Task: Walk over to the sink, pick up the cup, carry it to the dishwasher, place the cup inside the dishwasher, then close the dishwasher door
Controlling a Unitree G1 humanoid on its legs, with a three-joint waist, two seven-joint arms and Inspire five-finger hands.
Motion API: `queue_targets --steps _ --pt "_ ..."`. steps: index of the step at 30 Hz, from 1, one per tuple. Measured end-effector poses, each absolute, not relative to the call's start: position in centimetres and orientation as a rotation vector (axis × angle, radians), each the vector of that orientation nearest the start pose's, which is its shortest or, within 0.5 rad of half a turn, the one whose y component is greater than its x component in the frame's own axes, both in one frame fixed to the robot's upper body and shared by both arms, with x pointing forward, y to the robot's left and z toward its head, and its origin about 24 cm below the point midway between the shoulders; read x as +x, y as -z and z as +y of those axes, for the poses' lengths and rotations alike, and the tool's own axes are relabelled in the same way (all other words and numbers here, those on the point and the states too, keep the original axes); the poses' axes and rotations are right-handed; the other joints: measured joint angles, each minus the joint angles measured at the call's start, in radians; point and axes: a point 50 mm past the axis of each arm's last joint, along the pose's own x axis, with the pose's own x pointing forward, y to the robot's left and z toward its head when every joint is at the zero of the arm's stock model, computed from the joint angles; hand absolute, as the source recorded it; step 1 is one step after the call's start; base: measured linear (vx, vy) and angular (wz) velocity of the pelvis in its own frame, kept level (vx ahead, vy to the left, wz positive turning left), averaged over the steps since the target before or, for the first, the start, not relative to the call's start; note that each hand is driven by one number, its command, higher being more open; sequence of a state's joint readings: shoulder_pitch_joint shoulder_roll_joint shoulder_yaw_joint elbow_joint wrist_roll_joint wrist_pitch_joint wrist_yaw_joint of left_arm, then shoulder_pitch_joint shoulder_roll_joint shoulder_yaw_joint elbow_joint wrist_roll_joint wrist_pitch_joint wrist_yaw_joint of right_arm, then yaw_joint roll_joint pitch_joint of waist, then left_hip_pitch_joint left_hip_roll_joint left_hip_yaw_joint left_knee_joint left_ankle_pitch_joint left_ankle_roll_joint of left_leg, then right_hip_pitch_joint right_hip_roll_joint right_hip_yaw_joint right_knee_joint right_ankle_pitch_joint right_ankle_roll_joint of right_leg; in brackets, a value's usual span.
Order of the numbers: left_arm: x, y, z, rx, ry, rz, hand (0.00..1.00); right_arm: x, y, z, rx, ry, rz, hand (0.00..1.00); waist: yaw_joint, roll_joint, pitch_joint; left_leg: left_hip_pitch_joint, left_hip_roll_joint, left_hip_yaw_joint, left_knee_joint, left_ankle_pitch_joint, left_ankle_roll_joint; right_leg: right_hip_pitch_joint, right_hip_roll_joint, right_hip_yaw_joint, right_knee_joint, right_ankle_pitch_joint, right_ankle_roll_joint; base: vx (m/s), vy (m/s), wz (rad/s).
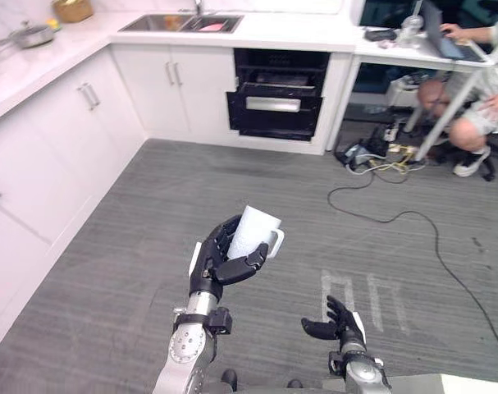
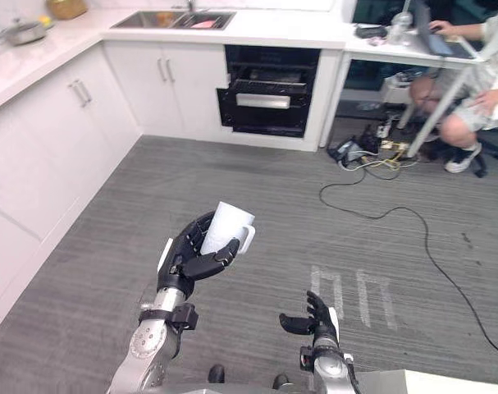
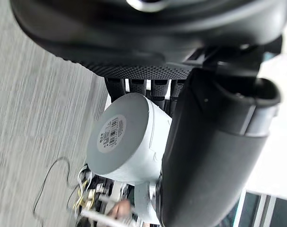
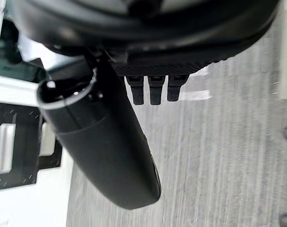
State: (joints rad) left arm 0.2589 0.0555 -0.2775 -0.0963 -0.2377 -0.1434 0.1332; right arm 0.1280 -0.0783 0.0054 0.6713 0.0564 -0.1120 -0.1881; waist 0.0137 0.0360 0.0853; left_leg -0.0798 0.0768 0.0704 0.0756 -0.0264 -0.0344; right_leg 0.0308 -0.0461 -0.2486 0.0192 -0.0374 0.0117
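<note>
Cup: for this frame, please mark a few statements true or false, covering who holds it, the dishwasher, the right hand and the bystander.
1. The left hand is curled round the white cup. True.
2. The cup sits inside the dishwasher. False: it is held above the grey floor, well short of the dishwasher.
3. The dishwasher door is fully shut. False: it stands partly open, with the dark interior showing above it.
4. The right hand holds nothing, its fingers relaxed. True.
5. A person sits at a desk to the right of the dishwasher. True.
</note>
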Motion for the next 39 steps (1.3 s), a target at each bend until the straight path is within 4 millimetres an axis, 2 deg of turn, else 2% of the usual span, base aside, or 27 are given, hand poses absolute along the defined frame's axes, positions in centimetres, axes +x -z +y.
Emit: queue_targets --steps 2,6,9,11,13,14,15,16,17,18,19,20,21,22,23,24,25,27,28,29,30,31,32,34,36,37,39 --pt "19.7 -2.2 11.4 -0.246 0.037 0.041 0.3 16.3 10.6 -19.1 -0.087 0.271 0.635 0.9 -0.001 0.0 0.009 -0.024 0.049 0.141 0.05 -0.002 0.006 -0.011 -0.018 -0.047 0.046 -0.023 0.013 0.05 0.009 0.61" --pt "19.9 -2.6 12.0 -0.252 -0.002 0.024 0.3 17.7 9.3 -18.9 -0.078 0.277 0.561 0.9 0.017 0.0 0.009 -0.036 0.027 0.142 0.079 -0.025 0.01 -0.028 -0.057 -0.052 0.098 -0.062 0.039 0.11 0.078 0.13" --pt "19.8 -2.7 12.1 -0.256 -0.015 0.017 0.3 18.9 8.7 -18.1 -0.057 0.264 0.521 0.9 0.022 -0.011 0.016 -0.041 0.004 0.142 0.156 -0.105 0.02 -0.032 -0.104 -0.057 0.177 -0.123 0.071 0.18 0.147 0.08" --pt "19.4 -3.1 11.9 -0.275 -0.017 0.004 0.3 19.2 8.3 -17.8 -0.051 0.258 0.5 0.9 0.019 -0.02 0.021 -0.042 -0.021 0.141 0.248 -0.185 0.033 -0.061 -0.167 -0.048 0.341 -0.197 0.106 0.2 0.169 0.1" --pt "19.3 -3.2 11.8 -0.284 -0.016 -0.001 0.3 19.3 8.1 -17.8 -0.053 0.256 0.49 0.9 0.017 -0.019 0.019 -0.037 -0.043 0.128 0.278 -0.218 0.048 -0.135 -0.211 -0.027 0.538 -0.203 0.113 0.23 0.19 0.22" --pt "19.3 -3.6 12.0 -0.278 -0.013 -0.019 0.3 19.5 7.9 -17.2 -0.039 0.25 0.48 0.9 0.013 -0.044 0.033 -0.009 -0.072 0.111 0.27 -0.231 0.063 -0.187 -0.248 0.003 0.679 -0.182 0.109 0.27 0.191 0.45" --pt "19.2 -3.7 12.2 -0.268 -0.013 -0.022 0.3 19.6 7.9 -16.8 -0.026 0.245 0.478 0.9 0.009 -0.05 0.04 0.019 -0.085 0.086 0.257 -0.24 0.074 -0.246 -0.255 0.063 0.808 -0.123 0.074 0.34 0.191 0.54" --pt "19.1 -3.6 12.3 -0.264 -0.017 -0.017 0.3 19.5 7.9 -16.6 -0.023 0.242 0.48 0.9 -0.001 -0.047 0.041 0.032 -0.084 0.071 0.25 -0.244 0.08 -0.261 -0.243 0.085 0.839 -0.146 0.072 0.23 0.087 0.58" --pt "19.1 -3.6 12.5 -0.26 -0.029 -0.016 0.3 19.6 7.7 -16.1 -0.028 0.218 0.466 0.9 -0.004 -0.043 0.04 0.058 -0.075 0.048 0.23 -0.252 0.085 -0.288 -0.189 0.122 0.84 -0.201 0.072 0.29 0.075 0.53" --pt "19.1 -3.6 12.6 -0.261 -0.038 -0.022 0.3 20.0 7.1 -15.5 -0.031 0.191 0.436 0.9 -0.001 -0.041 0.041 0.083 -0.071 0.034 0.208 -0.255 0.084 -0.327 -0.139 0.132 0.804 -0.227 0.056 0.31 0.043 0.46" --pt "19.1 -3.6 12.6 -0.261 -0.039 -0.023 0.3 20.3 6.7 -15.3 -0.031 0.181 0.416 0.9 -0.001 -0.038 0.043 0.096 -0.07 0.026 0.192 -0.254 0.084 -0.346 -0.118 0.131 0.776 -0.235 0.046 0.41 0.026 0.39" --pt "19.2 -3.7 12.4 -0.261 -0.035 -0.023 0.3 20.8 5.9 -14.9 -0.042 0.162 0.374 0.9 -0.004 -0.03 0.047 0.134 -0.063 0.011 0.156 -0.253 0.081 -0.379 -0.072 0.13 0.707 -0.246 0.028 0.37 -0.001 0.33" --pt "19.2 -3.7 12.3 -0.262 -0.031 -0.024 0.3 21.0 5.5 -14.9 -0.045 0.158 0.355 0.9 -0.006 -0.025 0.049 0.15 -0.058 0.003 0.142 -0.254 0.08 -0.395 -0.05 0.127 0.662 -0.244 0.027 0.39 -0.024 0.49" --pt "19.4 -3.9 12.2 -0.264 -0.022 -0.033 0.3 21.4 4.8 -14.9 -0.042 0.157 0.318 0.9 -0.012 -0.021 0.046 0.169 -0.057 -0.01 0.13 -0.259 0.071 -0.422 -0.017 0.125 0.549 -0.216 0.02 0.41 -0.032 0.65" --pt "19.6 -4.1 11.9 -0.266 -0.01 -0.045 0.3 21.7 4.0 -15.0 -0.043 0.16 0.284 0.9 -0.024 -0.024 0.044 0.186 -0.062 -0.018 0.133 -0.284 0.032 -0.426 0.004 0.126 0.422 -0.083 -0.01 0.43 -0.035 0.85" --pt "19.7 -4.1 11.8 -0.266 -0.006 -0.046 0.3 21.6 3.8 -15.1 -0.047 0.16 0.273 0.9 -0.038 -0.024 0.042 0.198 -0.064 -0.033 0.138 -0.303 0.019 -0.411 0.004 0.128 0.4 0.023 -0.025 0.47 -0.024 0.75" --pt "19.8 -3.6 11.3 -0.284 -0.007 -0.026 0.3 21.8 3.6 -15.6 -0.08 0.154 0.262 0.9 -0.036 0.032 0.025 0.204 -0.021 -0.036 0.157 -0.324 0.008 -0.384 0.03 0.091 0.403 -0.004 -0.041 0.47 -0.033 0.38" --pt "20.0 -3.6 11.1 -0.289 -0.003 -0.025 0.3 21.9 3.1 -15.6 -0.085 0.148 0.239 0.9 -0.03 0.048 0.024 0.18 0.012 -0.03 0.273 -0.317 -0.005 -0.33 0.058 0.078 0.369 -0.031 -0.052 0.45 -0.062 0.1" --pt "20.0 -3.5 10.9 -0.291 0.001 -0.021 0.3 21.5 2.9 -15.6 -0.08 0.153 0.233 0.9 -0.03 0.05 0.028 0.133 0.029 -0.022 0.444 -0.291 -0.034 -0.267 0.071 0.071 0.334 -0.042 -0.058 0.43 -0.095 0.09" --pt "19.9 -3.6 10.7 -0.3 0.002 -0.021 0.3 20.9 2.5 -15.4 -0.075 0.153 0.214 0.9 -0.024 0.049 0.035 0.047 0.067 0.017 0.699 -0.194 -0.052 -0.181 0.08 0.077 0.29 -0.057 -0.066 0.42 -0.081 0.02" --pt "19.8 -3.6 10.7 -0.306 -0.001 -0.022 0.3 20.7 2.2 -15.4 -0.073 0.154 0.199 0.9 -0.019 0.05 0.037 0.011 0.095 0.038 0.806 -0.146 -0.053 -0.14 0.083 0.082 0.267 -0.06 -0.066 0.39 -0.04 -0.18" --pt "19.7 -3.8 10.6 -0.315 0.0 -0.032 0.3 20.5 1.4 -15.3 -0.059 0.165 0.165 0.9 -0.004 0.05 0.036 -0.051 0.139 0.089 0.936 -0.176 -0.044 -0.074 0.088 0.093 0.224 -0.062 -0.069 0.35 -0.005 -0.23" --pt "19.7 -4.2 10.5 -0.321 0.007 -0.044 0.3 20.6 0.7 -15.2 -0.05 0.169 0.132 0.9 0.001 0.049 0.036 -0.097 0.157 0.109 0.965 -0.203 -0.032 -0.042 0.086 0.101 0.196 -0.063 -0.069 0.39 0.016 -0.27" --pt "19.6 -4.6 10.3 -0.333 0.015 -0.074 0.3 21.1 -0.4 -15.2 -0.039 0.174 0.065 0.9 0.009 0.045 0.037 -0.184 0.164 0.119 0.902 -0.26 -0.009 -0.002 0.074 0.122 0.154 -0.065 -0.064 0.29 0.062 -0.22" --pt "19.5 -4.6 10.1 -0.337 0.025 -0.072 0.3 21.5 -0.5 -15.3 -0.04 0.183 0.059 0.9 0.02 0.037 0.042 -0.229 0.139 0.112 0.726 -0.28 -0.001 0.044 0.041 0.139 0.129 -0.081 -0.036 0.3 0.184 -0.12" --pt "19.5 -4.5 10.0 -0.336 0.032 -0.067 0.3 21.4 -0.2 -15.4 -0.045 0.189 0.074 0.9 0.022 0.032 0.045 -0.244 0.106 0.09 0.599 -0.271 -0.012 0.066 0.016 0.139 0.123 -0.098 -0.013 0.27 0.212 0.06" --pt "19.5 -4.4 10.0 -0.336 0.032 -0.063 0.3 21.5 0.7 -15.8 -0.063 0.192 0.112 0.9 0.025 0.036 0.043 -0.247 0.058 0.047 0.381 -0.202 -0.023 0.082 -0.01 0.145 0.124 -0.127 0.025 0.28 0.286 -0.05"
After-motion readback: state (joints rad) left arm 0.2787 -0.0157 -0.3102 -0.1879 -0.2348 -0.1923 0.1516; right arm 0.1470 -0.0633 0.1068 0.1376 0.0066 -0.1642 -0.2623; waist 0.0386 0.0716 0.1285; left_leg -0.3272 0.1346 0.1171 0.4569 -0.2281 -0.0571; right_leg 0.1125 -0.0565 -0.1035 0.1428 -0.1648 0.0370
